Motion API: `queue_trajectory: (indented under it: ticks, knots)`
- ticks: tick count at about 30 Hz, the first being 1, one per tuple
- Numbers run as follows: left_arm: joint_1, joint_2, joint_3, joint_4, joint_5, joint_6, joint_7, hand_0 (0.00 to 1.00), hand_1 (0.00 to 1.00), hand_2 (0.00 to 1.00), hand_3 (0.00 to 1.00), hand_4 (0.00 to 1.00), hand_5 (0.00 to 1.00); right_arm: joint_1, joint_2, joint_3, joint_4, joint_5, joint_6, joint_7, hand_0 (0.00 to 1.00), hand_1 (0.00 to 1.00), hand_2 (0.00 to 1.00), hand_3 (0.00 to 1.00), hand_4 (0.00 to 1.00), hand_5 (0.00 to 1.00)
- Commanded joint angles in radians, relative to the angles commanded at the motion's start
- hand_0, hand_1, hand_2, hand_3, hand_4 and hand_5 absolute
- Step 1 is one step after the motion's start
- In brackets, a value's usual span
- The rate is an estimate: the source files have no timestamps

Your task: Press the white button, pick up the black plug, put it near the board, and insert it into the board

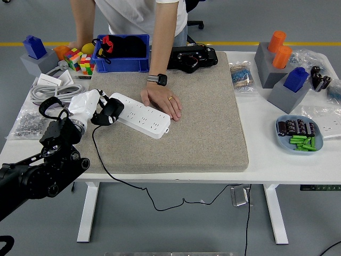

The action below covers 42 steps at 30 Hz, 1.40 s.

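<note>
Person's hand (162, 101) on board (141, 114); right mat (213, 122) bare.
</note>
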Motion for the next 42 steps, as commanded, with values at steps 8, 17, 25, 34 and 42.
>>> queue_trajectory:
  ticks: [8,17,25,34,42]
  knots:
    - [-0.001,-0.006,0.001,-0.004,-0.01,0.0,0.001,0.321,0.319,0.309,0.54,0.694,0.002,0.0,0.0,-0.001,0.001,0.0,0.0,0.0,0.774,0.667,0.639,0.603,0.649,0.411]
    - [-0.002,-0.009,-0.002,-0.014,-0.036,-0.002,-0.004,0.311,0.376,0.365,0.565,0.843,0.002,-0.002,0.001,0.003,0.0,0.0,0.0,0.0,0.771,0.667,0.639,0.603,0.648,0.41]
    - [0.0,-0.01,-0.004,-0.021,-0.043,-0.025,0.027,0.428,0.568,0.502,0.624,0.868,0.002,-0.002,0.002,0.003,0.0,0.0,0.0,0.0,0.771,0.667,0.639,0.603,0.648,0.411]
    - [-0.002,-0.007,-0.012,-0.03,-0.038,-0.019,0.047,0.351,0.456,0.421,0.592,0.817,0.011,-0.002,0.002,0.004,0.0,0.0,0.0,0.0,0.77,0.667,0.639,0.603,0.649,0.409]
    - [-0.002,-0.009,-0.011,-0.04,-0.028,-0.031,0.074,0.334,0.438,0.408,0.584,0.766,0.002,-0.001,0.002,0.005,0.0,0.0,0.0,0.001,0.77,0.667,0.639,0.602,0.649,0.408]
